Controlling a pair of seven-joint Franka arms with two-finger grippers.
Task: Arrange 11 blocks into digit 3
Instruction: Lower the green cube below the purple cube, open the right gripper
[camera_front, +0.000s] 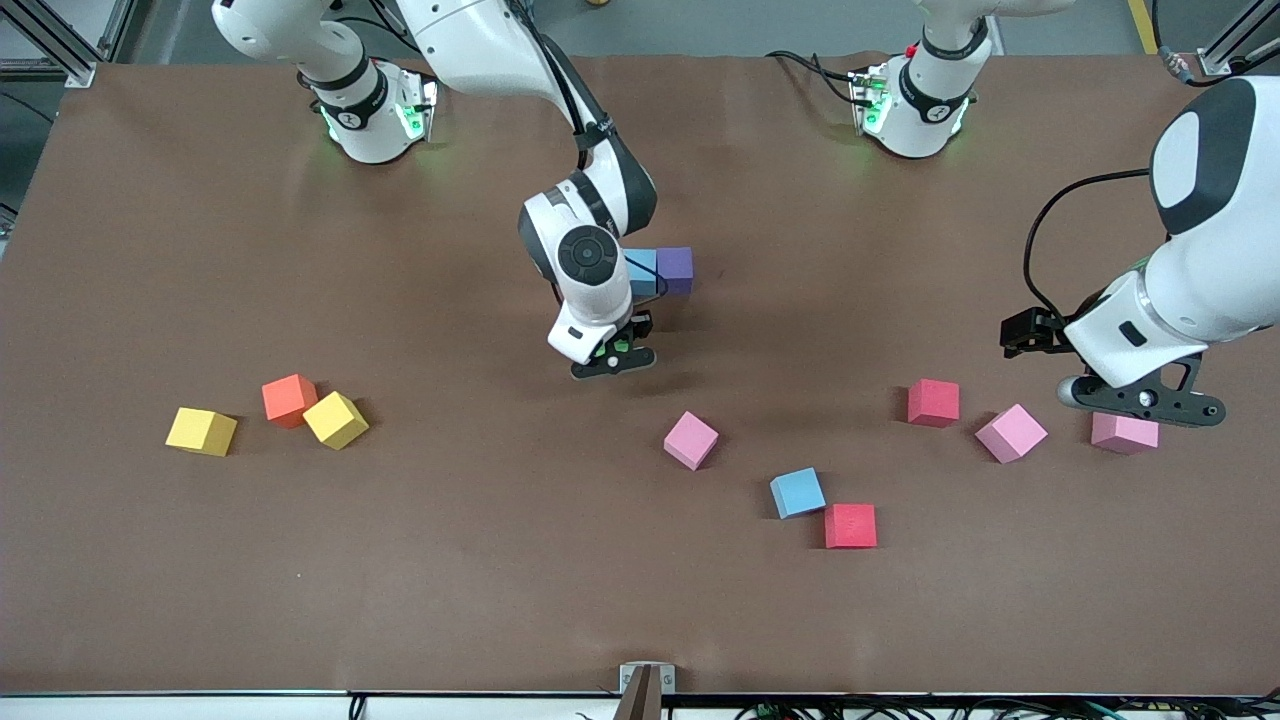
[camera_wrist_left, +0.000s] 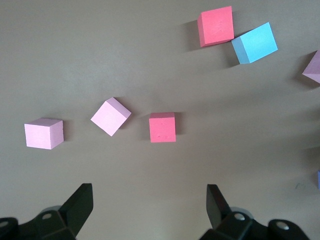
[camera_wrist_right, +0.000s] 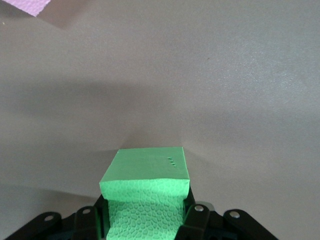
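We're carrying the green block in, with the digit 3 barely started.

We're holding the green block pinched between the jaws of the right gripper, hanging over bare table just beside the light blue block and purple block, which are touching side by side as the only placed pair. Next, we judge, we're needing to lower the green one flush against that pair. The left gripper is waiting, jaws spread wide, over a pale pink cube, with red and blue blocks scattered loose.
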